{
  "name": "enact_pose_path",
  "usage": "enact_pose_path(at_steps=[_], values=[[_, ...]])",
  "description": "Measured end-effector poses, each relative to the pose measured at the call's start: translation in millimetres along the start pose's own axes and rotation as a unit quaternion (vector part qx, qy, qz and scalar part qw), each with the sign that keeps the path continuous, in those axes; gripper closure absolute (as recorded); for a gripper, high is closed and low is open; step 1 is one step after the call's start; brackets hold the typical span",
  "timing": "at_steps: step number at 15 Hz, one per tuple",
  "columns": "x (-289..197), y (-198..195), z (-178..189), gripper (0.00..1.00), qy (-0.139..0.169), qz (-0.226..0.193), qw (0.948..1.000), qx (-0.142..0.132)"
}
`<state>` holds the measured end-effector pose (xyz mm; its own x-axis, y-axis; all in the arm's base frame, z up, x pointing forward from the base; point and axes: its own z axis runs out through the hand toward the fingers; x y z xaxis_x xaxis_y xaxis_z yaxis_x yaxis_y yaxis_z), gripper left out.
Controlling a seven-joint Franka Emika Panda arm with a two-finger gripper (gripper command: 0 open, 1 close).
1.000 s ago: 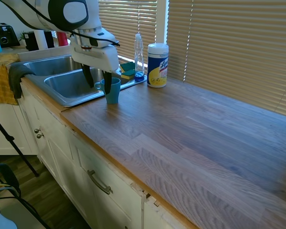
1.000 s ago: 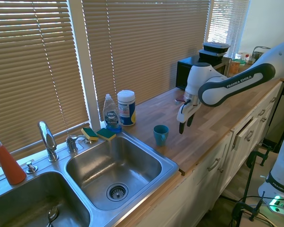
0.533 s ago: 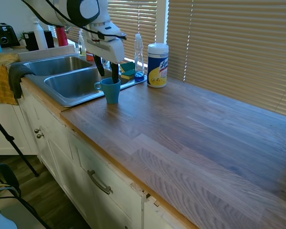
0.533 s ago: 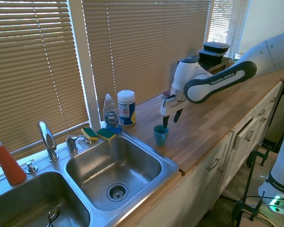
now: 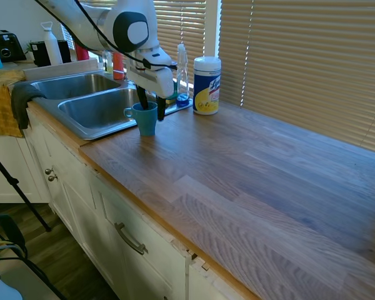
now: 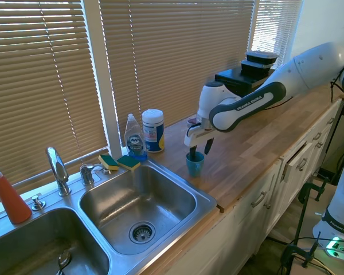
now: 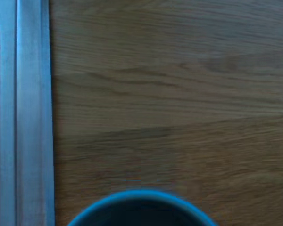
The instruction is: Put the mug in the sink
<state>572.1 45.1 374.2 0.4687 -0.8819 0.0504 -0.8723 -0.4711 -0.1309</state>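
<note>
The teal-blue mug [image 5: 145, 120] [image 6: 195, 165] stands upright on the wooden countertop, a short way from the rim of the stainless steel sink [image 5: 81, 129] [image 6: 208, 201], with its handle toward the basin. My gripper [image 5: 151, 107] [image 6: 200, 152] is open over the mug's rim. One finger dips inside the cup and the other hangs outside, on the side away from the sink. The wrist view shows the mug's rim [image 7: 141, 200] and the sink's edge [image 7: 33, 113] beside it.
A white wipes canister [image 5: 207, 85] [image 6: 153, 130], a clear soap bottle [image 5: 182, 74] [image 6: 135, 137] and sponges [image 6: 120, 162] stand behind the mug by the blinds. The faucet [image 6: 57, 169] and a red spray bottle [image 6: 8, 197] are behind the sink. A yellow towel [image 5: 3, 103] hangs over its far end.
My gripper swung from nearer the counter's front edge over the mug, so its fingers now straddle the rim. The mug has stayed in place.
</note>
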Motion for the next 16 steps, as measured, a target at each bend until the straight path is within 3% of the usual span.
enact_pose_path(at_steps=[7,16], values=[[5,-5,31,1.00,-0.011,0.004,0.9997,-0.020],[11,-2,30,1.00,-0.013,-0.003,0.9997,-0.019]])
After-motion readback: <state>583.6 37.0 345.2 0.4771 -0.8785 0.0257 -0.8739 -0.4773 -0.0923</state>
